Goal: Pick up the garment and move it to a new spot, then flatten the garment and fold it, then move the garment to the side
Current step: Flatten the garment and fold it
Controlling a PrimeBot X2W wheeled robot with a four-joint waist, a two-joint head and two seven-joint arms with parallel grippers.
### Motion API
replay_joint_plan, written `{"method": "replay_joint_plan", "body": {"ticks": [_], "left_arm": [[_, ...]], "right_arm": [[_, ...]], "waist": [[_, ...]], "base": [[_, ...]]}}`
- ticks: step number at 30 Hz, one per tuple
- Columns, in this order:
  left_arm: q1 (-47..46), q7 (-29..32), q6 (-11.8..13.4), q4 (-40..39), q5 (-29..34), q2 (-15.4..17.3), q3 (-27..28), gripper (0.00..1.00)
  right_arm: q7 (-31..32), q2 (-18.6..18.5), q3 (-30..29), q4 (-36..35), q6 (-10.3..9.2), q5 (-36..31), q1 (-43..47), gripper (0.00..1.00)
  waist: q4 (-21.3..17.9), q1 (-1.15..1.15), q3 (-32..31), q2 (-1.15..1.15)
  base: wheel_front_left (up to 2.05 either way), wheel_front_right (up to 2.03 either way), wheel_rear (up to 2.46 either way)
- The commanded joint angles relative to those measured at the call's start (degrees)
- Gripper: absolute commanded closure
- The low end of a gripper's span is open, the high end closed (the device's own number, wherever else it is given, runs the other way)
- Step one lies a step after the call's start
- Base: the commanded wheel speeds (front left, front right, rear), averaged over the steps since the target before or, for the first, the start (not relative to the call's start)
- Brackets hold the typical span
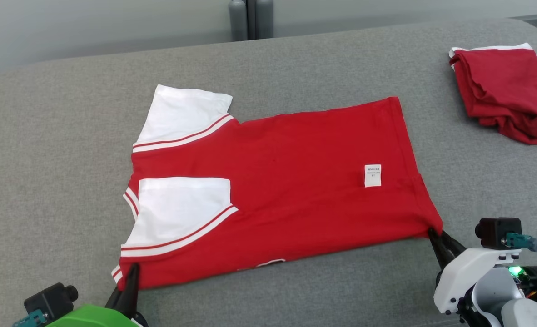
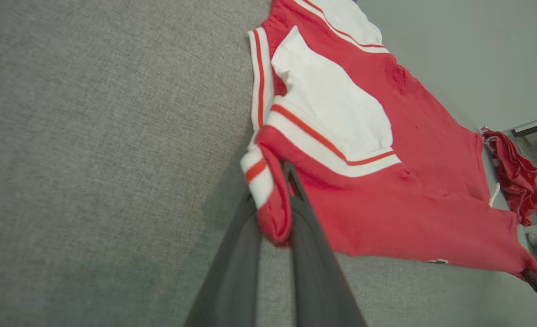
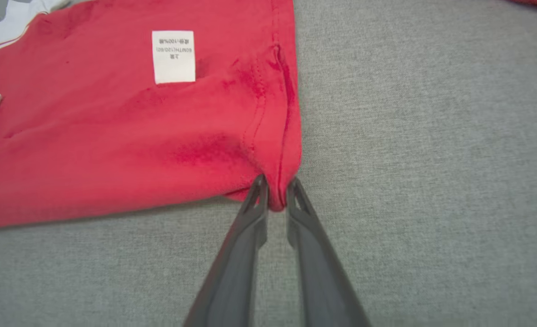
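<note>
Room: we log open grey surface (image 1: 59, 159) left of the spread garment (image 1: 295, 181) and along its far side | Gap: bare strip between garment and folded red cloth (image 1: 504, 91) | Obstacles: that cloth at far right; grey posts (image 1: 250, 18) behind the far edge

left tool (image 1: 133, 271): lower left, pinched on garment (image 1: 295, 181) corner | right tool (image 1: 432, 234): lower right, pinched on garment corner
</note>
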Motion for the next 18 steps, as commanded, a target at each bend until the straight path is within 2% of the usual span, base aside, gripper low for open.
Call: {"method": "replay_joint_plan", "body": {"ticks": [1,2,6,11,15,18], "left_arm": [[-0.2,-0.2,0.0,0.5,0.7,0.5,0.0,0.27],[-0.3,-0.3,0.2,0.9,0.8,0.6,0.0,0.00],[-0.9,-0.7,0.5,0.3,2.0,1.7,0.4,0.00],[-4.0,-1.5,0.9,-2.7,5.2,5.4,1.9,0.00],[-10.4,0.5,0.9,-5.2,9.4,10.5,2.6,0.00],[-18.1,4.2,-0.1,-7.0,11.6,14.2,2.6,0.00]], "right_arm": [[-0.7,-0.2,0.0,0.6,-0.07,0.1,0.7,0.47],[-1.2,-0.2,0.1,1.0,-0.07,0.3,0.8,0.00],[-2.4,-0.2,-0.4,1.3,-0.07,0.6,1.2,0.00],[-3.9,-0.2,-1.8,-1.0,-0.07,-0.6,-0.5,0.00],[-4.6,-0.2,-2.0,-3.0,-0.07,-1.9,-3.6,0.00],[-4.7,-0.2,-1.2,-4.1,-0.07,-3.3,-7.0,0.00]], "waist": [[-0.3,0.00,0.4,0.00],[-0.3,0.00,0.5,0.00],[-0.6,0.00,0.8,0.00],[-0.9,0.00,1.9,0.00],[-1.3,0.00,3.5,0.00],[-1.8,0.00,5.3,0.00]], "base": [[0.00,0.00,0.00],[0.00,0.00,0.00],[0.00,0.00,0.00],[0.00,0.00,0.00],[0.00,0.00,0.00],[0.00,0.00,0.00]]}}
